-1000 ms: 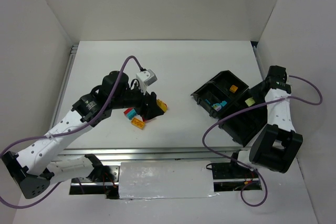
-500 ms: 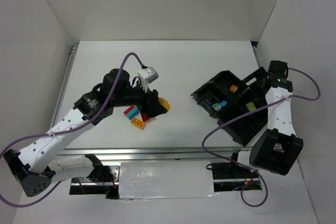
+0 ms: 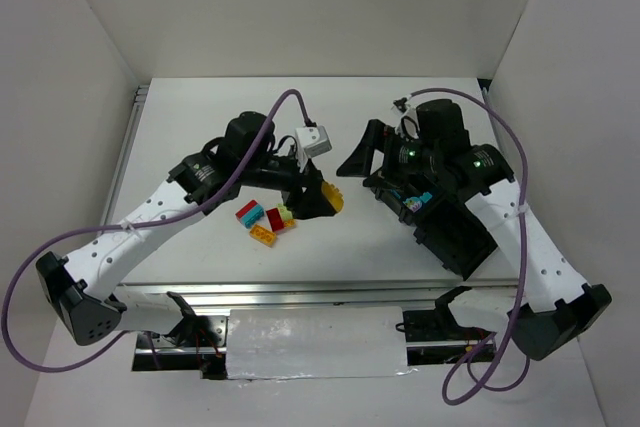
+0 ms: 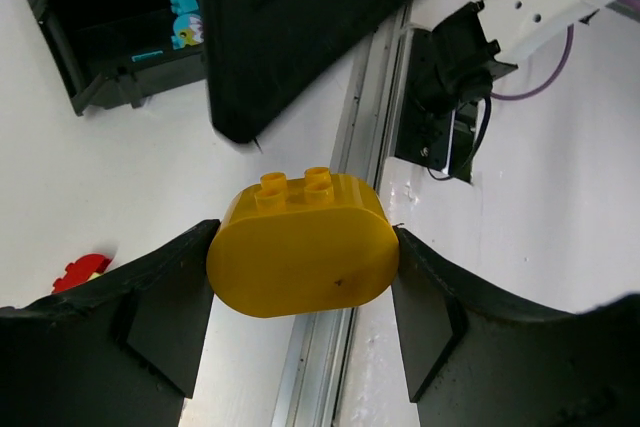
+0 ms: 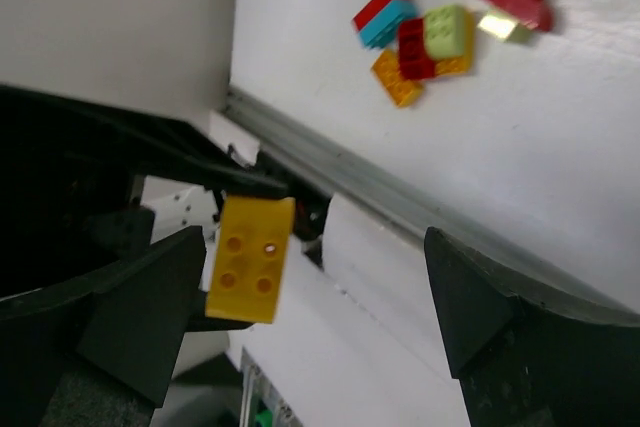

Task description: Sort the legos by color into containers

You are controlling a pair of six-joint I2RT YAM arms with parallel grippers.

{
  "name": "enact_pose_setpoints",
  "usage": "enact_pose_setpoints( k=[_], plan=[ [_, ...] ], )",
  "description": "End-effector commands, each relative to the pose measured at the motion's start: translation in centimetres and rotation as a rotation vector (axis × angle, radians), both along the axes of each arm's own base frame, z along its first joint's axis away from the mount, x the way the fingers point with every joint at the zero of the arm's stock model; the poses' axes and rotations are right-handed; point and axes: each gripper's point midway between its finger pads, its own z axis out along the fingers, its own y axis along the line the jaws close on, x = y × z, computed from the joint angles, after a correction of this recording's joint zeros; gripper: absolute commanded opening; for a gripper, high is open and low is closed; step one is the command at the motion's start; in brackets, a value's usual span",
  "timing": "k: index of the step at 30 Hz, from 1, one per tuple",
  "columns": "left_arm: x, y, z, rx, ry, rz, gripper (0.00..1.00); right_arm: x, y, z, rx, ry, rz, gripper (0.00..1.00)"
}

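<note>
My left gripper (image 3: 322,199) is shut on a yellow-orange rounded lego (image 3: 333,203), held above the table right of the lego pile; the left wrist view shows it clamped between both fingers (image 4: 300,245). My right gripper (image 3: 357,157) is open and empty, left of the black tray (image 3: 462,243), facing the left gripper. In the right wrist view the held yellow lego (image 5: 250,258) hangs near the left finger (image 5: 150,312). The loose pile (image 3: 265,220) holds red, cyan, lime and orange legos (image 5: 420,39). Cyan legos (image 3: 416,200) lie in one tray compartment (image 4: 183,15).
A red lego (image 5: 515,2) lies a little apart from the pile. The table's metal front rail (image 3: 300,292) runs below the pile. White walls close in the left, back and right sides. The right arm (image 3: 470,162) covers the tray's far compartments.
The right arm swung from the tray's right side across it to the left, close to the left gripper. The left gripper carried the yellow lego up and rightward.
</note>
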Motion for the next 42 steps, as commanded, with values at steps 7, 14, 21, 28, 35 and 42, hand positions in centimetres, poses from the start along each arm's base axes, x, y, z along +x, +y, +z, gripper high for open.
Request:
enact_pose_setpoints(
  k=[7, 14, 21, 28, 35, 42],
  plan=[
    [-0.9, -1.1, 1.3, -0.002, -0.115, -0.11, 0.01, -5.5, 5.2, 2.4, 0.158, 0.06, 0.222, 0.94],
    [-0.8, -1.2, 1.2, 0.011, -0.132, -0.101, 0.01, -7.4, 7.3, 1.6, 0.162, 0.094, 0.312, 0.47],
    [0.0, -1.1, 0.9, 0.028, -0.137, -0.056, 0.32, -6.4, 7.3, 1.7, 0.165, 0.064, 0.262, 0.0],
    [2.9, -0.3, 0.5, 0.061, -0.129, 0.148, 0.99, -3.4, 6.1, -0.2, 0.087, 0.044, 0.147, 0.0],
    [7.1, 3.2, -0.1, 0.14, -0.117, 0.512, 0.99, 6.7, -5.4, -8.0, -0.24, 0.075, -0.301, 0.0],
    [7.5, 5.5, -3.7, 0.26, -0.01, 0.656, 1.0, 15.2, -18.6, -12.9, -0.559, 0.164, -0.717, 0.0]
  ],
)
